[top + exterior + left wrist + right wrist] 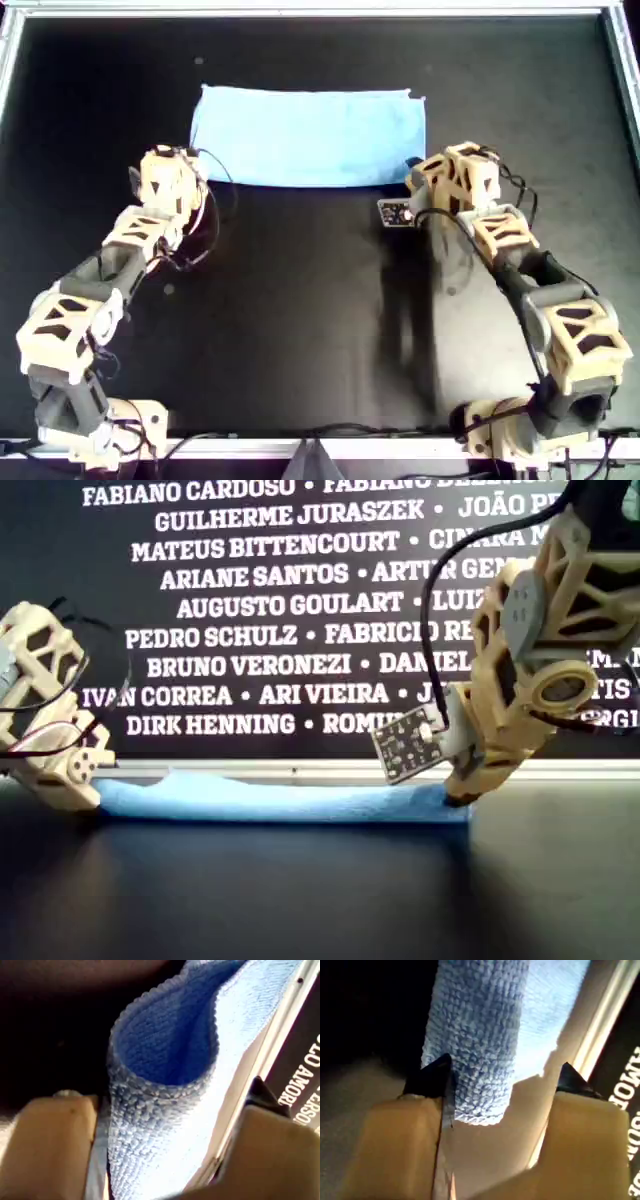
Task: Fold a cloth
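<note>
One cloth (pixel 308 136), two arms, two pincers, one small circuit board (pixel 396 212)

Hard overhead light leaves the black bench (pixel 300 330) dim, with a pale sheen and soft arm shadows toward the overhead view's right. Both wrist views are blurred at close range, the cloth (pixel 165 1090) blown out to near white along its sunlit edge; the exterior view is soft.
</note>
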